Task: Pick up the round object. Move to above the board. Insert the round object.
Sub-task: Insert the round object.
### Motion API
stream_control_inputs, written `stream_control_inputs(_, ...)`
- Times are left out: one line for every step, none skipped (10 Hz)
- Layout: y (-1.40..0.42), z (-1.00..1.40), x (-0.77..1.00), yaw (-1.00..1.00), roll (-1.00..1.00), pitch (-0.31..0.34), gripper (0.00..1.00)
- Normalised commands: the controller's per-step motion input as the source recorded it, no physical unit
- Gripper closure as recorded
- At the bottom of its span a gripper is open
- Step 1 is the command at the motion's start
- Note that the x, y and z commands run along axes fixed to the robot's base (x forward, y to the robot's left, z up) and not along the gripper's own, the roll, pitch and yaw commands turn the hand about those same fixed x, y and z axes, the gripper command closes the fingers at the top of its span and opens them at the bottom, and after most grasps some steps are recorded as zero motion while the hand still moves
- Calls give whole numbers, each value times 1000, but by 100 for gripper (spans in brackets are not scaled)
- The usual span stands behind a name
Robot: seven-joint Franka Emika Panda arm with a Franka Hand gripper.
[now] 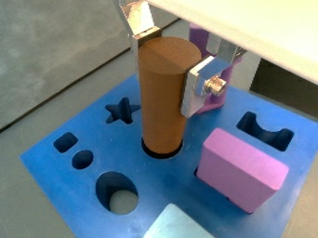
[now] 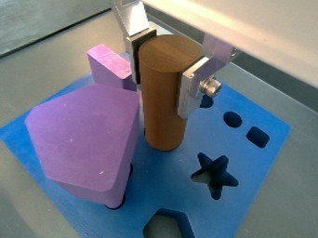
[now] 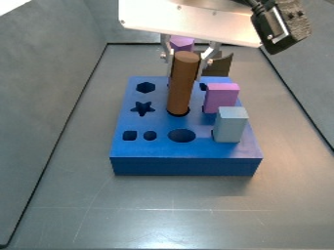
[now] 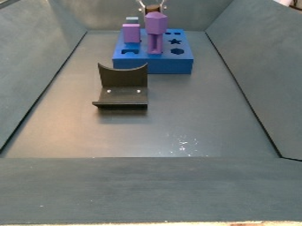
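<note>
The board (image 3: 183,156) sits on the floor. The peg (image 1: 165,93) stands with its bottom in a round hole, the pincer (image 1: 168,58) clenched on its top. If the peg tilts, it may jam against the rim.

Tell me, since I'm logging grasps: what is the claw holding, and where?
The claw grips the round object by its upper end, over the board.
</note>
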Motion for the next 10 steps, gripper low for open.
stream_control_inputs(-29, -266, -89, -46, -146, -89, 100)
stream_control_inputs(-54, -240, -89, -34, -140, -86, 100)
stream_control_inputs(0, -274, -123, -46, -106, -94, 100)
stream_control_inputs(-6, -363, -111, -51, -123, -103, 100)
stream_control_inputs(0, -437, -23, -34, -91, -77, 100)
stream_control_inputs(0, -551, 0, -37, -40, -83, 100)
stream_control_inputs(0, -511, 231, -111, -123, 0, 100)
stream_control_inputs(0, -417, 234, -126, -120, 0, 100)
stream_control_inputs(0, -386, 231, -103, -3, 0, 100)
stream_control_inputs(0, -429, 137, -66, 0, 0, 100)
